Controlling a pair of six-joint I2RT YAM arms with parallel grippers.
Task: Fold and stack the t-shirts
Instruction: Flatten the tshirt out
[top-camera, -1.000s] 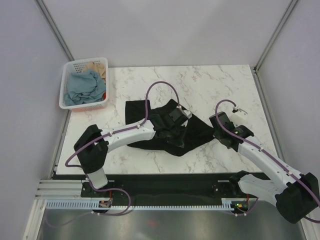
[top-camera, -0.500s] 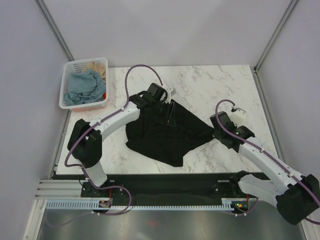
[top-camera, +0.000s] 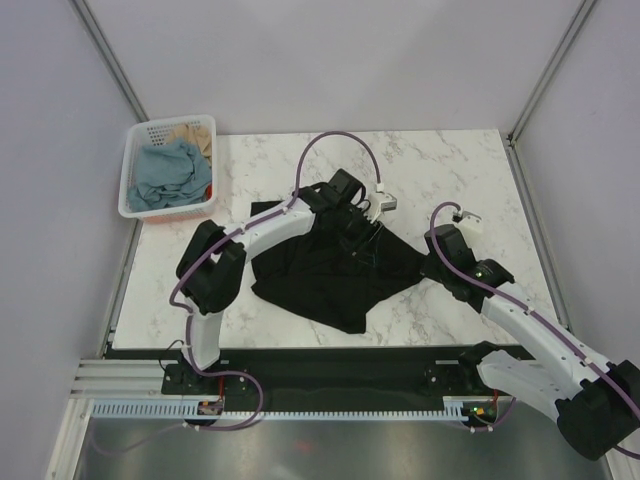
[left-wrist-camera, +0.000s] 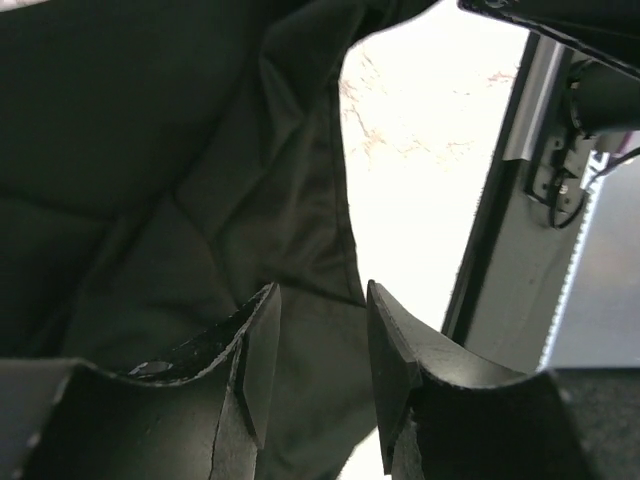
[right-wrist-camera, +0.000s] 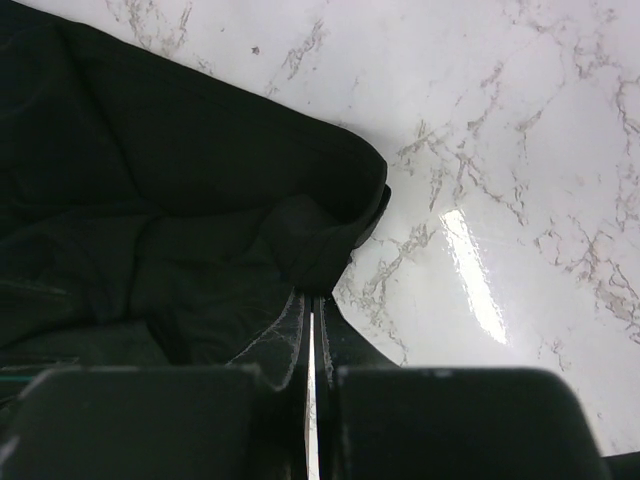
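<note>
Observed black shirt (top-camera: 320, 280) crumpled on table (top-camera: 450, 170). Found left jaws released over shirt's middle; right jaws clenched on shirt's right corner. Logged basket (top-camera: 165, 213) well left of shirt.

Glossy white tubular arm links (top-camera: 265, 232) join bulky matte black joint housings (top-camera: 205, 275); thin looping purple cables (top-camera: 336, 136) trail each arm; wedge-shaped black gripper fingers (left-wrist-camera: 255, 365).

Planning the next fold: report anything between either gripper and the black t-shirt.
Nothing visible does. The right gripper is pinched on the black t-shirt at its edge; the left gripper hangs open directly over its fabric.
</note>
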